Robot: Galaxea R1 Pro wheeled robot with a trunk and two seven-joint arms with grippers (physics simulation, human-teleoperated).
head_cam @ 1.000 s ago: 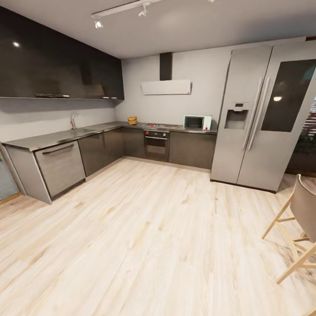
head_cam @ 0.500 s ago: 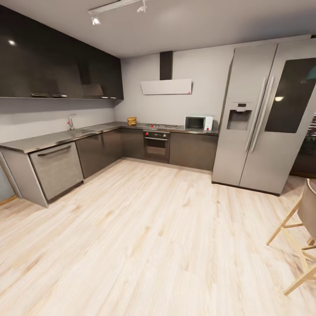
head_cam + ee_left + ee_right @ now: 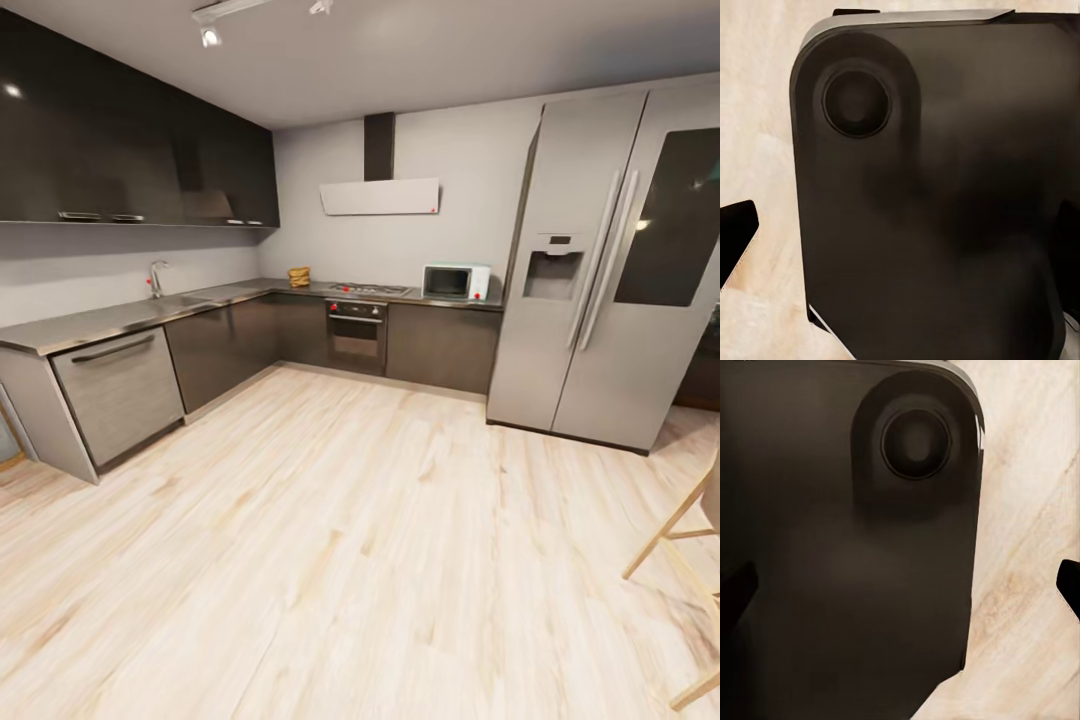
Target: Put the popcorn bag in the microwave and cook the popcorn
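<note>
Bag (image 3: 300, 275) tan, small at this range, on bench (image 3: 130, 318) in far corner, left of hob (image 3: 368, 289). Microwave (image 3: 455, 282) on same bench right of hob, beside fridge (image 3: 610, 270), door closed. Oven (image 3: 356, 335) under hob, hood (image 3: 379, 197) above. Head view gives whole kitchen across pale wood floor (image 3: 350, 550). Wrist views give dark robot body panel (image 3: 937, 202) over floor, dark finger tips at frame edges; jaws spread on both arms, holding nothing.

Popcorn bag (image 3: 299, 275) too small to make out; chair (image 3: 690, 560) cut off by edge.
</note>
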